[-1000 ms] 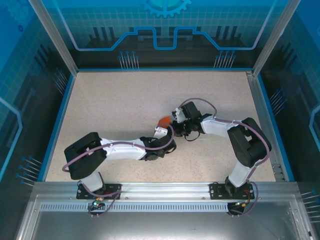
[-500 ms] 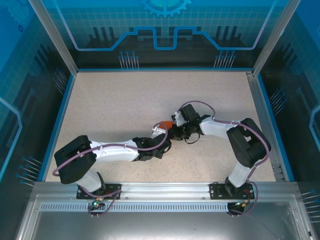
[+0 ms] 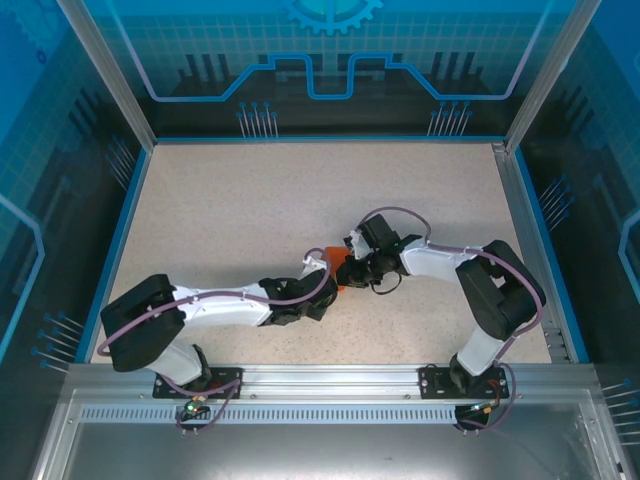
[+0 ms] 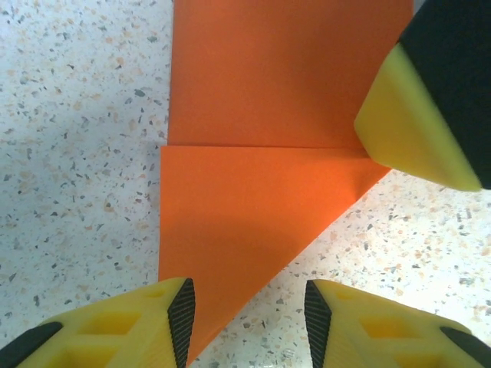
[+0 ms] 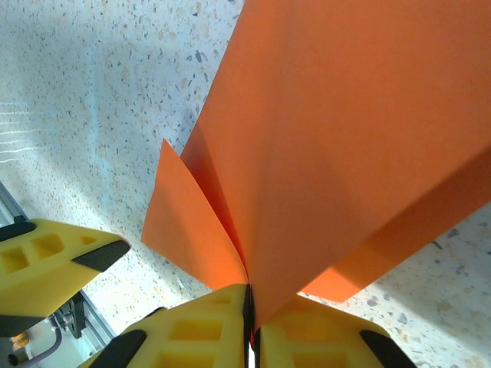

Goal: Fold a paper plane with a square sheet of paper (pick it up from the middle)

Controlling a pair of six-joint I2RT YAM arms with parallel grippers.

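A thin, matte, bright orange sheet of paper (image 3: 337, 270) is near the middle of the speckled beige bench (image 3: 230, 200), between the two arms. From the left wrist, a sharp straight crease runs across it. Below the crease a flat triangular flap narrows to a point aimed at the left end effector (image 4: 247, 318), whose yellow, black-padded fingers stand apart, released. The right end effector (image 5: 249, 307) is clenched on the sheet's edge, and the smooth layers splay away from that grip.
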